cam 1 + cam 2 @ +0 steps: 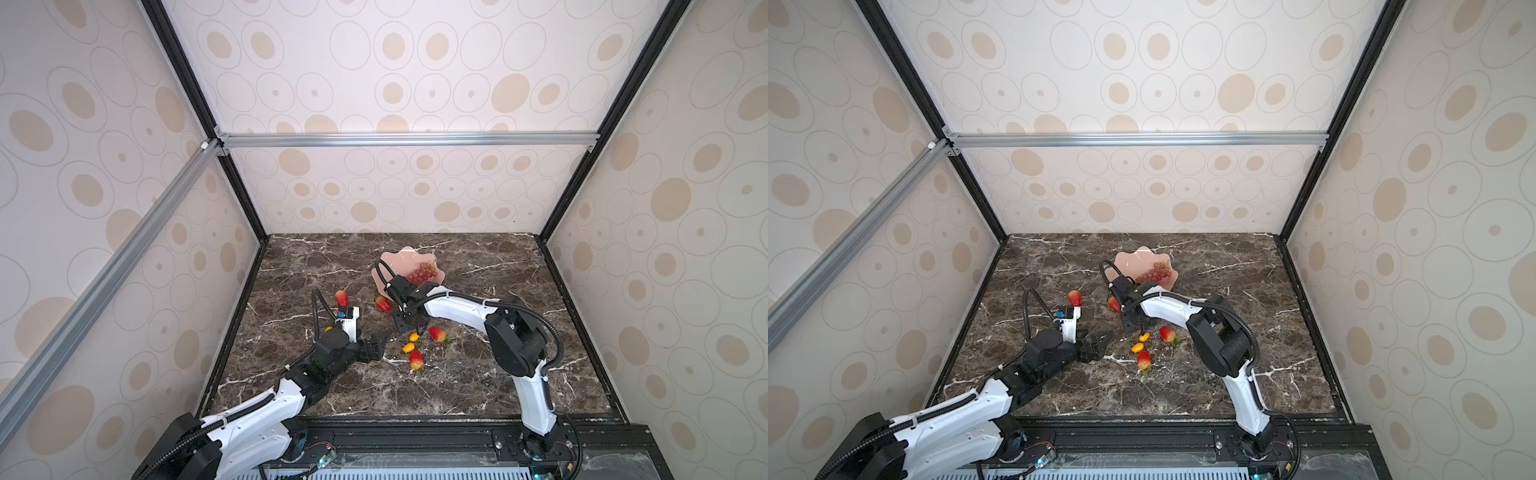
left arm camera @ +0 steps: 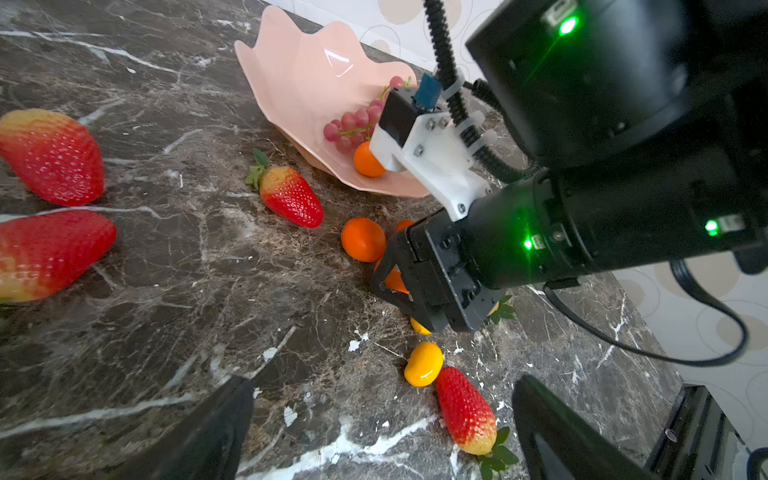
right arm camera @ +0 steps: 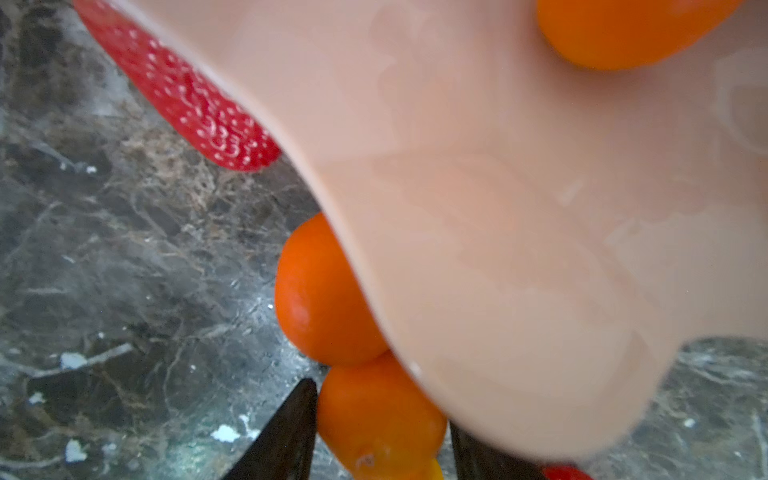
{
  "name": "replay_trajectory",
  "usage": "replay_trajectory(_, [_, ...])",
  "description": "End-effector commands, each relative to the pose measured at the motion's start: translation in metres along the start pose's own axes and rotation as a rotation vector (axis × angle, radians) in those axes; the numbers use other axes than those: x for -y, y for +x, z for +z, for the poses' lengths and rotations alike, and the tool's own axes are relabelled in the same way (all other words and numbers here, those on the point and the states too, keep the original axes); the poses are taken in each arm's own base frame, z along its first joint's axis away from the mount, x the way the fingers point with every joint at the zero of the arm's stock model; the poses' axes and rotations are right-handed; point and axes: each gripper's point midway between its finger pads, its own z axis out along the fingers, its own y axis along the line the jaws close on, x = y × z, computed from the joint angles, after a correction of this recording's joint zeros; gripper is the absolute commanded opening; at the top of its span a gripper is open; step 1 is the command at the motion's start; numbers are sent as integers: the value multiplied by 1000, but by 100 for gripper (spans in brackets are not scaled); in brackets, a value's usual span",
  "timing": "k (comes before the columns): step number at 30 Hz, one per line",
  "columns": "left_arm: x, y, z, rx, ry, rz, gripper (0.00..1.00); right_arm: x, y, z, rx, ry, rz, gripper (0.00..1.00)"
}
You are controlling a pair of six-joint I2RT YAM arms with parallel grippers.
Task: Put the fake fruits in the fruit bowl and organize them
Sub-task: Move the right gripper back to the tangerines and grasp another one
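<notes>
No writing can be read anywhere; the blue tag (image 2: 428, 89) on the right arm's wrist mount is too small to make out. In both top views the right arm covers the tangerines completely, and the right wrist view is mostly filled by the blurred rim of the fruit bowl (image 3: 498, 208). The bowl sits at the far middle of the marble table (image 1: 498, 374) and holds the grape bunch (image 2: 353, 124) and a bowl tangerine (image 2: 365, 160) against its near wall. Just in front of the bowl, the right gripper (image 2: 395, 282) is down at the table with its jaws pinching the gripped tangerine (image 3: 374, 415). From the left wrist view only a sliver of that fruit shows. A loose tangerine (image 2: 363, 239) lies right against it, and a hidden tangerine (image 2: 404, 224) peeks out behind the gripper. On the table near the gripper lie the far oval (image 1: 414, 336) and the near oval (image 1: 408, 347). Also there are the far strawberry (image 1: 341, 298), the bowl-side strawberry (image 1: 383, 304), the right strawberry (image 1: 437, 333) and the near strawberry (image 1: 416, 360). A cut-off strawberry (image 2: 50, 253) at the frame edge cannot be matched with certainty to any of these. The left gripper (image 1: 376, 348) hangs low just left of the ovals, jaws spread wide and empty, its fingers (image 2: 216, 432) cut off by the frame.
</notes>
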Motion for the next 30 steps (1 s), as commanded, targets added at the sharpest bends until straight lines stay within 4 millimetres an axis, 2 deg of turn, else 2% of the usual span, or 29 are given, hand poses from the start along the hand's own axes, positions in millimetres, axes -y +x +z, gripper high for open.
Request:
replay_trajectory(1, [9,-13,-2,42,22,-8,98,0,2,4,-15,24,-16,53])
replay_trajectory(8, [8,-14,-3,43,18,-5,98,1,3,5,-17,24,-14,50])
replay_trajectory(18, [8,-18,-4,54,9,-1,98,0,2,-4,0,8,-6,44])
replay_trajectory(23, [9,-25,-6,70,-6,13,98,-2,-1,-17,21,-15,4,43])
replay_trajectory(30, [-5,-44,-16,137,-116,56,98,-12,-3,-44,62,-109,37,42])
